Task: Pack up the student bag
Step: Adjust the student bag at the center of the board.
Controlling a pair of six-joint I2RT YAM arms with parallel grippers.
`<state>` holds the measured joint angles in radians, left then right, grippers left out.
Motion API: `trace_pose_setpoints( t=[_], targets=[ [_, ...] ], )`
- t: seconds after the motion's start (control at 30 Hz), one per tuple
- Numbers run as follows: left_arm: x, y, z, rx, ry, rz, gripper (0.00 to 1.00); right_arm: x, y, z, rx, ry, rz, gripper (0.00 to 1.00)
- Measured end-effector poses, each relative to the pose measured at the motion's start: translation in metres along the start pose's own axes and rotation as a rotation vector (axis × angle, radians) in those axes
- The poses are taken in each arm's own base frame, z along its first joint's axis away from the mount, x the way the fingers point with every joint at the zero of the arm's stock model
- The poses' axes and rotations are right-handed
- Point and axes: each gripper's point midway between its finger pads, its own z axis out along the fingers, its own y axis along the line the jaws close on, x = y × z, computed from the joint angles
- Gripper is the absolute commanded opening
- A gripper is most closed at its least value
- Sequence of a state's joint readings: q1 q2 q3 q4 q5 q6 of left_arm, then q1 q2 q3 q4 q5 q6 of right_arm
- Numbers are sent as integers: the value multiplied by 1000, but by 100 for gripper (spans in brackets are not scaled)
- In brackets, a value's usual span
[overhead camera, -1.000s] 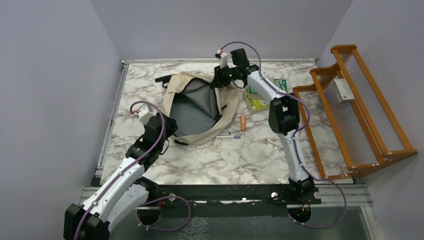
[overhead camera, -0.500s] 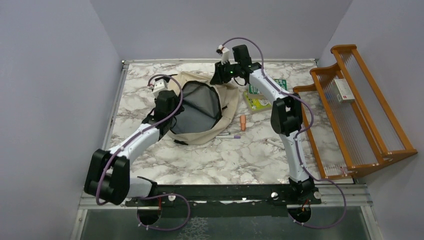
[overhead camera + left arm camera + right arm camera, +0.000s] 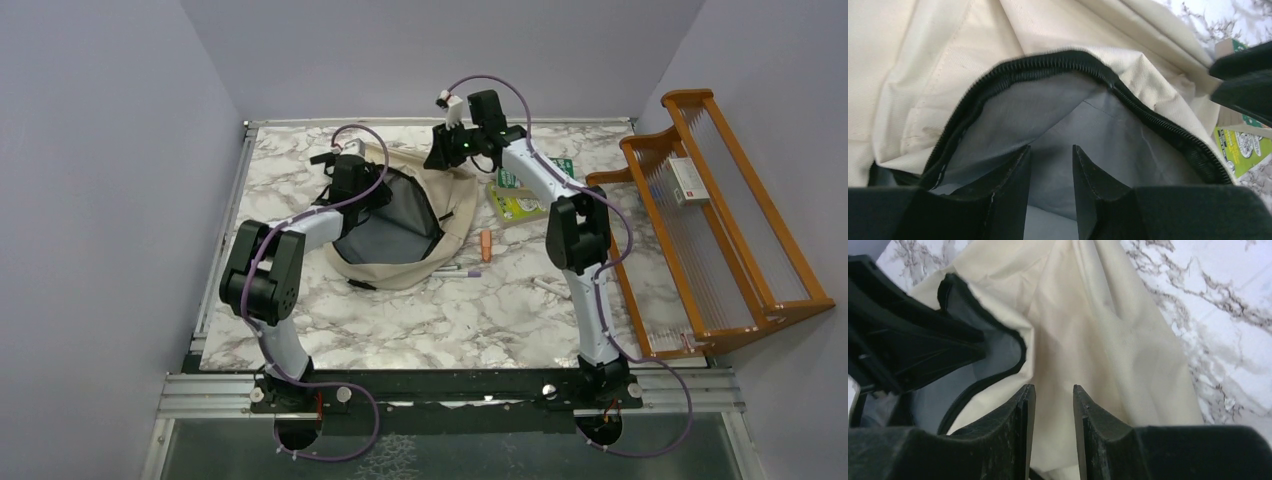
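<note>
Your left gripper (image 3: 1050, 149) is at the far-left part of the student bag's (image 3: 400, 275) mouth, pointing in. Its jaws are part-way apart w/ nothing btwn them, just the grey lining (image 3: 1098, 135) showing thru the gap, and the black zipper rim (image 3: 1068, 56) arches above the tips. The bag lies on the marble table (image 3: 450, 330), left of ctr & toward the far edge, mouth gaping up, cream fabric slumped around it. Your right gripper (image 3: 1053, 389) is at the bag's far-right side, just outside the rim, tips over cream cloth. Its jaws stand a little apart w/ fabric showing below thru the gap, & they only hover, holding nothing. Right of the bag on the table: a pen (image 3: 455, 270) beside the bag's near edge, a small orange item (image 3: 486, 245), then a green packet (image 3: 515, 203) partly hidden by the right arm. Far right, a wooden rack (image 3: 720, 230) stands along the table's edge.
</note>
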<state>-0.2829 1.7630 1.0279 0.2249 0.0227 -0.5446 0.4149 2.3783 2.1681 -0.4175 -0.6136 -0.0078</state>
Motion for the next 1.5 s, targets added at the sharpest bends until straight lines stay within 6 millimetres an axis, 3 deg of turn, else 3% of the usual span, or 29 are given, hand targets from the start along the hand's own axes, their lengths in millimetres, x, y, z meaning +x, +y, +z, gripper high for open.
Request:
trace_pose_setpoints(
  t=[0.2, 0.4, 0.53, 0.67, 0.8, 0.93, 1.17, 1.3, 1.5],
  targets=[
    [13, 2, 15, 13, 49, -4, 36, -4, 25, -37, 18, -15, 52, 42],
    [-9, -12, 20, 53, 14, 1, 36, -34, 89, -86, -2, -141, 40, 39],
    [-17, -18, 23, 67, 0, 6, 37, -21, 144, -83, -69, -156, 35, 34],
    [-14, -14, 27, 63, 10, 4, 36, 28, 172, -55, -121, -67, 93, 31],
    [-9, -9, 29, 59, 23, 4, 36, 70, 154, -31, -64, 15, 171, 30],
    [-10, -8, 29, 59, 22, 12, 36, 91, 119, -17, 85, 37, 209, 30],
    [-11, -2, 30, 46, 19, 61, 36, 87, 55, -10, 313, 30, 199, 30],
    [-22, 8, 43, 11, 10, 133, 36, 88, 16, -13, 391, 42, 215, 30],
    [-48, 26, 58, -44, -23, 222, 37, 97, -17, -26, 444, 62, 253, 31]
  ],
)
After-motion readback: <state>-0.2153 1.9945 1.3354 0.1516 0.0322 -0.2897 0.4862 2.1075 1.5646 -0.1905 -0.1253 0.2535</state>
